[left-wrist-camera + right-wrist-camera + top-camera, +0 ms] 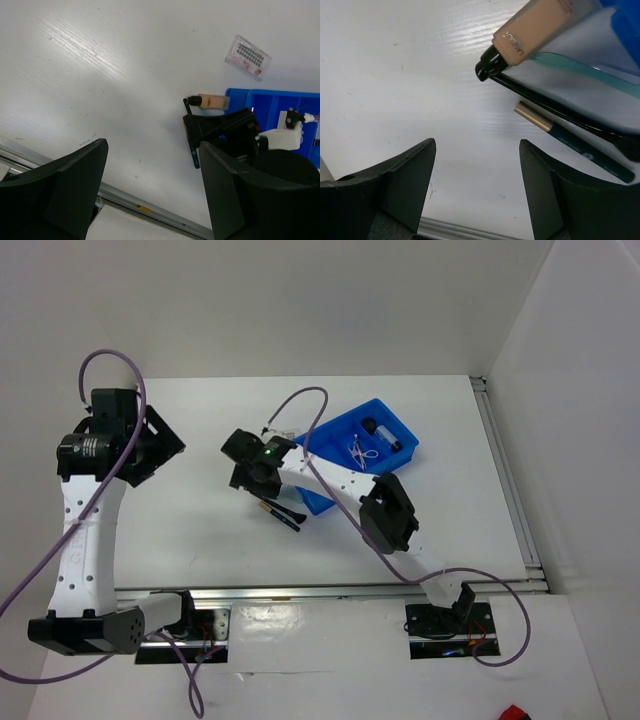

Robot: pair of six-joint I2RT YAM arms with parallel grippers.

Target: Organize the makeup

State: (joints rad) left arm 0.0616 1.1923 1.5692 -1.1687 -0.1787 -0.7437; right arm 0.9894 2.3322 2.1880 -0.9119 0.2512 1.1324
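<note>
Beige tube beyond right hand; pencil (perhaps) nearer

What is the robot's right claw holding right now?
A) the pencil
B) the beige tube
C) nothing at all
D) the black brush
C: the right gripper stands open and empty above the table, while the beige tube, black brush and pencil lie loose beyond it.

L gripper spread wide, empty; R gripper likewise.
</note>
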